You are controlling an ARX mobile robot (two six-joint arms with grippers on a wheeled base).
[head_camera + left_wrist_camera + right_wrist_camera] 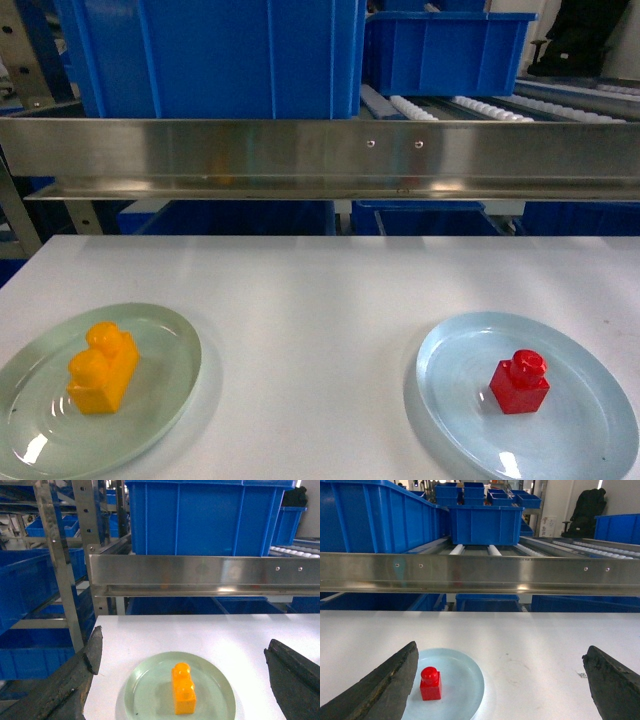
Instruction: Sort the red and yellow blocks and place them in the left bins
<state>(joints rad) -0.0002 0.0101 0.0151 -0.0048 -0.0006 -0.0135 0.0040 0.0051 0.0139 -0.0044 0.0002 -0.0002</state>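
Both arms are hanging back from the white bench [320, 300], nothing yet picked up. The left gripper [182, 680], jaws wide apart, is facing the orange-yellow two-stud brick [102, 368] sitting on a pale plate [170, 335] near the bench's front left corner. The right gripper [502, 680], equally spread, is looking at the red one-stud brick [520, 382] on a bluish plate [590, 420] toward the front right. Blue bins [210, 55] are waiting beyond the steel rail [320, 150]. Next probably comes descending and closing on a brick.

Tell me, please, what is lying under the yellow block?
Under the yellow block lies a pale round plate, resting on the white table. The block stands near the plate's middle. The plate surface directly beneath the block is covered, so it cannot be seen.
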